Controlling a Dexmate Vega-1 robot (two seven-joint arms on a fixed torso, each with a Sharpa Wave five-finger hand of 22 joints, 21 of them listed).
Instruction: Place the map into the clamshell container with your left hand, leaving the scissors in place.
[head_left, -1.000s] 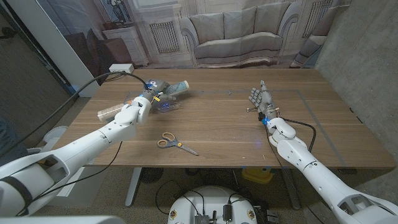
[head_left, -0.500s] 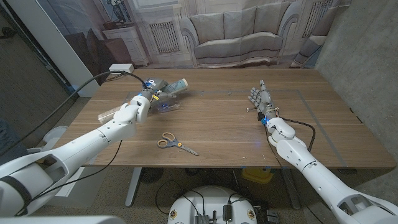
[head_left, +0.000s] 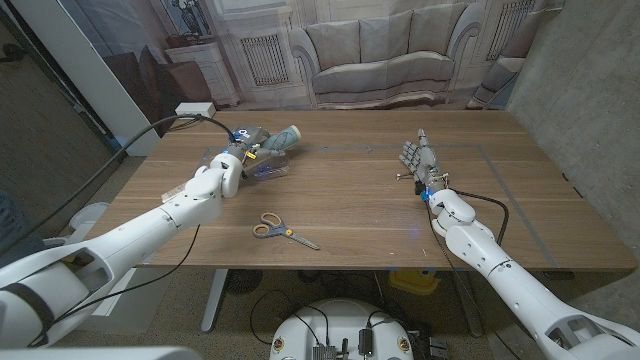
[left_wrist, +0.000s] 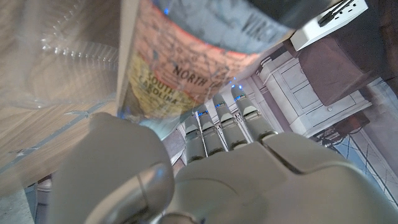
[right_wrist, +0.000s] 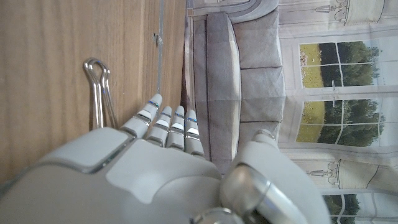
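Observation:
My left hand (head_left: 226, 171) holds the rolled-up map (head_left: 272, 139) at the far left of the table, just over the clear clamshell container (head_left: 266, 170). In the left wrist view the map (left_wrist: 180, 68), printed with state names, lies close beyond the fingers (left_wrist: 217, 124) of my left hand, with the clear container (left_wrist: 62, 56) beside it. The scissors (head_left: 284, 233), with orange and grey handles, lie on the wood nearer the front edge, apart from both hands. My right hand (head_left: 420, 161) stands at the right with its fingers straight and nothing in it.
A white box (head_left: 195, 108) with a black cable sits at the table's far left corner. A small bent metal wire (right_wrist: 99, 93) lies on the wood just beside my right hand's fingers (right_wrist: 165, 121). A sofa backdrop stands behind the table.
My left hand has kept the map in nearly the same place, over the container. The right hand and the scissors have not moved.

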